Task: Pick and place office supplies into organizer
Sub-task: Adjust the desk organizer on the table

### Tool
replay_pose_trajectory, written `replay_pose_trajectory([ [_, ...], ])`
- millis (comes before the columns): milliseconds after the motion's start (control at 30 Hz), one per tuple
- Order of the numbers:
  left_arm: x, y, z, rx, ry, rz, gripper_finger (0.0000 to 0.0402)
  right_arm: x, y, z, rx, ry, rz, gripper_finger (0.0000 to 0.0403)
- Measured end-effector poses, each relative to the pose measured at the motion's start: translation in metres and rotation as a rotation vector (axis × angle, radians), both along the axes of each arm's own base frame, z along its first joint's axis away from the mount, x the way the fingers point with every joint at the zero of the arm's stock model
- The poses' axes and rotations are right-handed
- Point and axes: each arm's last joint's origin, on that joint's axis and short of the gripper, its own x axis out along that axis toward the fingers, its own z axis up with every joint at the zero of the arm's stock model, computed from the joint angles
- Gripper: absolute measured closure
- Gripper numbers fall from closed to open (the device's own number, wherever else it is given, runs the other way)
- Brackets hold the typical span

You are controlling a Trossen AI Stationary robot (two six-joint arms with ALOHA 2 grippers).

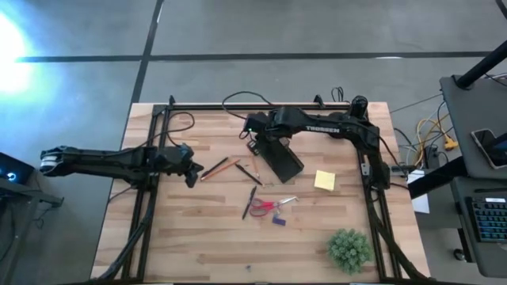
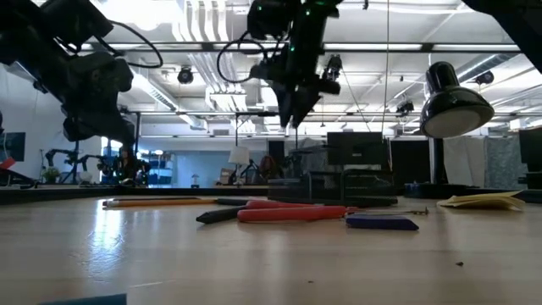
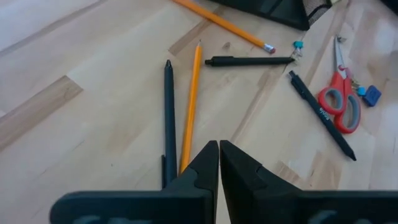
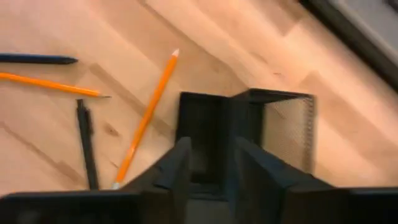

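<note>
Black right tool (image 4: 208,163) parted above organizer (image 4: 249,134) | left tool (image 3: 219,163) closed over pencils (image 3: 189,109)

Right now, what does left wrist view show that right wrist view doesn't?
Only the left wrist view: the red-handled scissors, a small blue piece, a black pen beside them, and the shut left gripper.
Only the right wrist view: the open tops of the black organizer, with the open right gripper above it.
Both: the wooden table, orange pencils and dark pens lying loose on it.
</note>
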Motion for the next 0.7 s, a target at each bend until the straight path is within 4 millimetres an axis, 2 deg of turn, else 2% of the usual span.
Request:
replay_pose_trajectory([
  [100,0.001,0.0,-0.001,0.0,0.007,0.0,0.0402,-0.016,0.006,0.018,-0.097,0.08,-0.178,0.023],
  [200,0.002,0.0,-0.001,0.007,0.002,-0.005,0.0402,-0.033,-0.007,0.018,-0.018,0.173,-0.338,0.0231],
  [300,0.006,0.001,0.0,0.031,-0.017,-0.024,0.0402,-0.038,-0.03,0.007,-0.001,0.188,-0.406,0.0268],
  [500,0.009,0.001,0.002,0.043,-0.027,-0.039,0.0402,-0.041,-0.076,-0.017,0.047,0.068,-0.507,0.0381],
  [700,0.007,0.0,0.003,0.039,-0.038,-0.037,0.0402,-0.051,-0.102,-0.036,0.065,0.056,-0.537,0.0389],
])
